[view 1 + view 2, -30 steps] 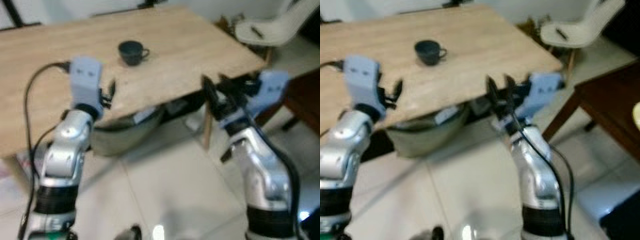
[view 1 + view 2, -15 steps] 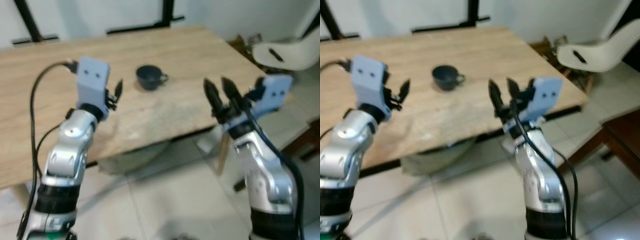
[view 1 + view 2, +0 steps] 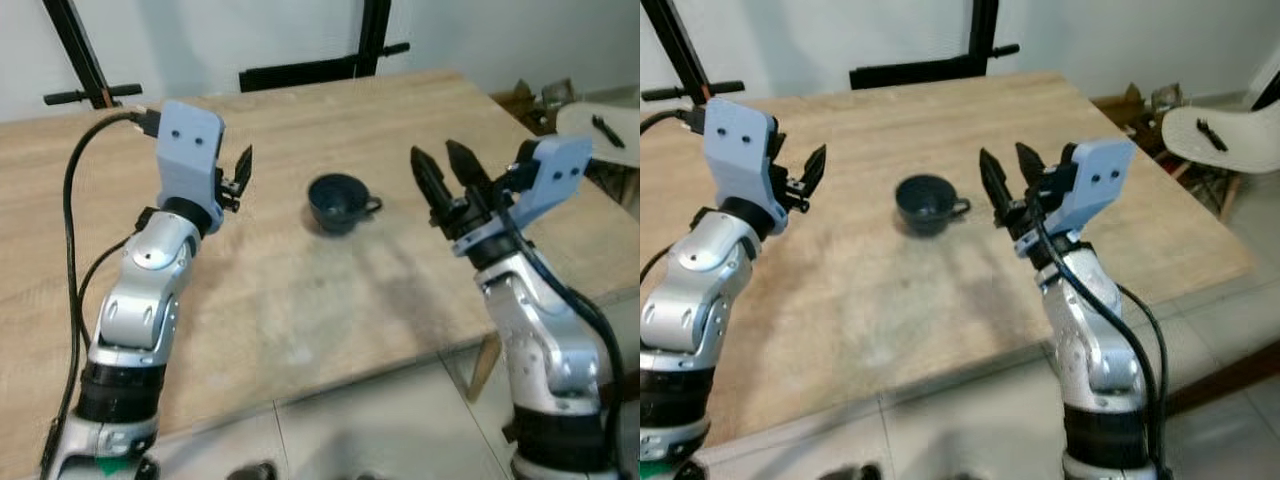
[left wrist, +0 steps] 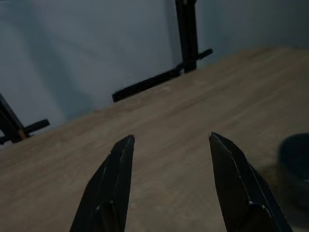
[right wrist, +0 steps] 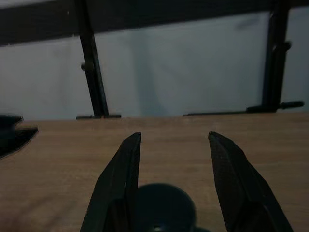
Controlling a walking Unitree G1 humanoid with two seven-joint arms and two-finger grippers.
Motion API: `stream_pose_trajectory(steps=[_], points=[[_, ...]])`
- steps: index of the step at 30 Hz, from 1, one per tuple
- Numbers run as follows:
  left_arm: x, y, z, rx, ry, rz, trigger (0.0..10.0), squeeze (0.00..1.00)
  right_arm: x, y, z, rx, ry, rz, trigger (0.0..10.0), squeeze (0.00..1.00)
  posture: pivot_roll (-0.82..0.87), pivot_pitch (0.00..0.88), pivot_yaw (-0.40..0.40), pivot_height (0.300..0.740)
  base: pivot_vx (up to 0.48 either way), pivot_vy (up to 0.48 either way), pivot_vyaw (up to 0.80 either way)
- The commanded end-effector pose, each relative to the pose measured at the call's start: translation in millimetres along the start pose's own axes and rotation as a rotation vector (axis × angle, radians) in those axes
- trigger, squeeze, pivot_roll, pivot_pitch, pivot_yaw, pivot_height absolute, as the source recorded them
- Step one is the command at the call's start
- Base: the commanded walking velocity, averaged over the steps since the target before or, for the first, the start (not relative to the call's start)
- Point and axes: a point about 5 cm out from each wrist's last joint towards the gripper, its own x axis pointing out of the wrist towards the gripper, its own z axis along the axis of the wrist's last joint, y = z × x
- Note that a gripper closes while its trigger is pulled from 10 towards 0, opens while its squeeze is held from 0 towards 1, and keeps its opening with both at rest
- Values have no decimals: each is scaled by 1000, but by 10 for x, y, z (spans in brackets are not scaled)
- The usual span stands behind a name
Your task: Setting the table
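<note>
No text, label, brand, number or sign can be read anywhere in these views.
</note>
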Motion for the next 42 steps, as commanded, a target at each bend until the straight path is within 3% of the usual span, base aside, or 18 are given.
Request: stream_pose_trajectory(steps=[1, 4, 5, 9, 15, 22, 25, 31, 42], points=[[-4, -56, -13, 14, 6, -33, 10000, 47, -41, -118, -7, -37, 15, -23, 10000, 0, -82, 43, 59, 740, 0, 0, 0], [2, -83, -15, 6, 12, -75, 10000, 43, -47, -166, 4, -60, 26, -15, 10000, 0, -83, 42, 59, 740, 0, 0, 0], [-4, -117, -12, 0, 14, -131, 10000, 0, -48, -181, 13, -66, 27, -12, 10000, 0, -83, 41, 57, 740, 0, 0, 0], [-28, -220, 10, -69, 33, -330, 10000, 0, -49, -216, 34, -77, 27, -13, 10000, 0, -81, 37, 57, 740, 0, 0, 0], [27, -333, -38, -41, 108, -533, 10000, 0, -14, -241, 26, -90, 33, 3, 10000, 0, -79, 31, 54, 740, 0, 0, 0], [285, -470, -109, -16, 192, -603, 10000, 0, 85, -225, -8, -87, 36, 27, 10000, 0, -68, 37, 62, 740, 0, 0, 0], [373, -521, -145, 46, 219, -639, 10000, 0, 192, -197, -89, -62, 61, 52, 10000, 0, -78, 47, 71, 740, 0, 0, 0], [425, -554, -120, 93, 230, -650, 10000, 0, 304, -269, -233, -100, 155, 122, 10000, 0, -55, 65, 64, 740, 0, 0, 0], [531, -626, -334, 140, 332, -645, 10000, 0, 418, -480, -332, -175, 246, 147, 10000, 0, -18, 99, 54, 740, 0, 0, 0]])
